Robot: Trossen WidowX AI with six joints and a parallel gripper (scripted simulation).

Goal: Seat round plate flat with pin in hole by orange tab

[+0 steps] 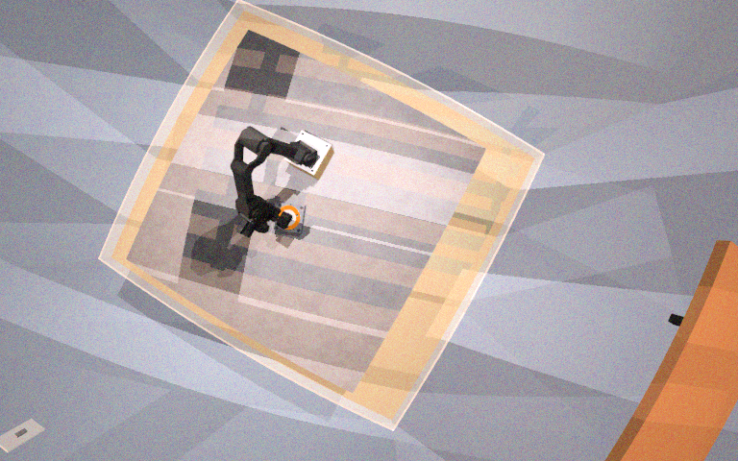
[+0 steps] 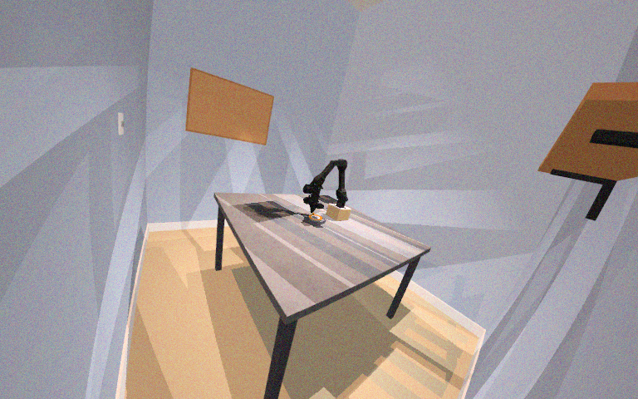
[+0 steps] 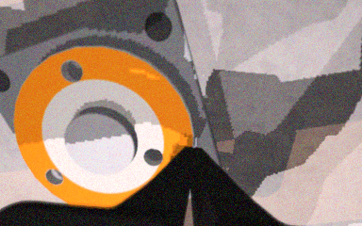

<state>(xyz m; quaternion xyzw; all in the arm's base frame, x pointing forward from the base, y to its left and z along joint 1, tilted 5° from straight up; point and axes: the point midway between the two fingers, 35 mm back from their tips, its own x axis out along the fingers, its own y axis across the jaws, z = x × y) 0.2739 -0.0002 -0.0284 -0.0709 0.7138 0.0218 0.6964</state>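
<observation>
The round plate (image 1: 296, 215) (image 3: 32, 104), an orange ring around a white middle, sits around the post (image 3: 100, 151) over the grey square base (image 3: 24, 72). In the wrist view several small holes show in the plate, and a small orange raised patch, perhaps the tab (image 3: 182, 137), shows at its right edge. The pin cannot be made out, and I cannot tell how far the plate tilts. My gripper (image 3: 192, 154) (image 2: 312, 212) is shut and empty, its tips over or beside the plate's right edge in the wrist view. Contact is unclear. The fingers hide the plate's lower right part.
The arm stands on a wooden block with a white top (image 1: 318, 142) (image 2: 338, 212), close beside the base. The table (image 2: 307, 277) carries both, and its edges lie farther out. Strong shadows of the arm cross the table.
</observation>
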